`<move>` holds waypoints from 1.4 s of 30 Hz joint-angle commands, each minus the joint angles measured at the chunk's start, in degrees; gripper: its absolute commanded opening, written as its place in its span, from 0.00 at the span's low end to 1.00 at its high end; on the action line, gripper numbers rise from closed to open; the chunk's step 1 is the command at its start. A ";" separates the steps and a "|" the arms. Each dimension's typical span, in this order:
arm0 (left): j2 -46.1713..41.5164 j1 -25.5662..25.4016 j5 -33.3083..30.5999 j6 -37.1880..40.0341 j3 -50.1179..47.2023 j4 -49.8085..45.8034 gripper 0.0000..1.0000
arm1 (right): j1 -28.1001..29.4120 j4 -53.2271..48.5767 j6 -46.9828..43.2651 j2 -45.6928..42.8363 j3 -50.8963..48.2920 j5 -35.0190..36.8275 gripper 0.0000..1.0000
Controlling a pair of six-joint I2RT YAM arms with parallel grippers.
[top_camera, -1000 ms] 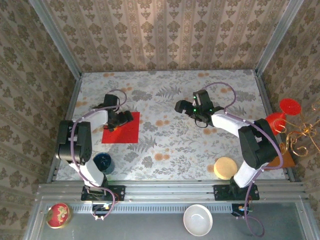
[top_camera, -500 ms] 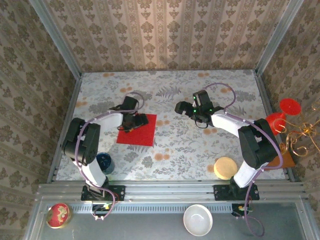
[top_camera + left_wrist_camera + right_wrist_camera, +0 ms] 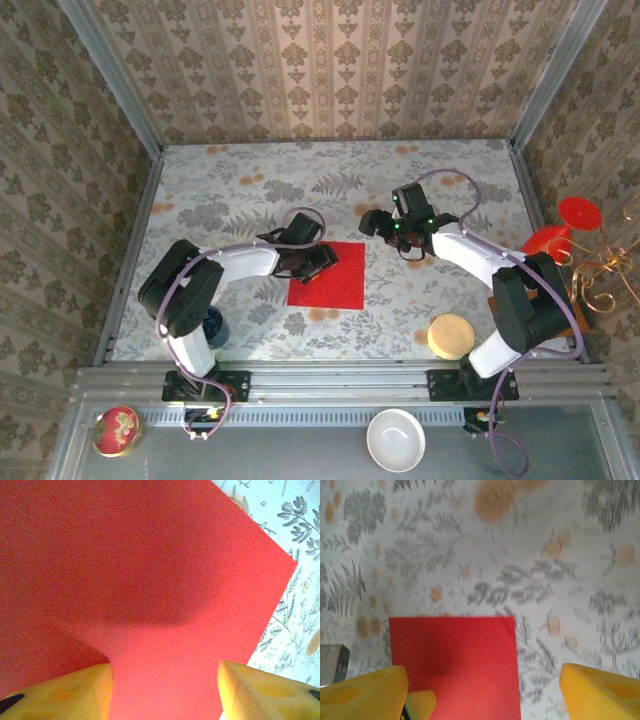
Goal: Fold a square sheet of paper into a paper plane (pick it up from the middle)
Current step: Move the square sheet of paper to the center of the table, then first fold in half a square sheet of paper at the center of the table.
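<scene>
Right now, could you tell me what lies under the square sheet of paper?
The square sheet of paper lies flat on the floral table, which shows round its edges. The patch directly beneath is covered.

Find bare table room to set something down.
Free: the far strip of table along the back wall, and the near stretch between blue cup and tan disc. Crowded: the middle, left gripper over the red sheet, right gripper just beyond it.
</scene>
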 commanded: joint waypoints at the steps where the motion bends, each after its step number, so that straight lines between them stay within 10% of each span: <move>1: -4.95 1.02 0.41 -1.15 -0.95 -1.02 0.55 | 0.96 -5.94 0.96 -0.64 -1.46 -7.17 0.73; 18: -1.35 5.53 6.24 18.82 5.22 -11.22 0.68 | 7.36 -6.59 2.48 11.57 4.08 -11.28 0.40; 42: 1.16 6.92 8.57 17.54 -1.28 -7.39 0.87 | 7.38 -2.87 2.45 18.83 3.89 -12.00 0.38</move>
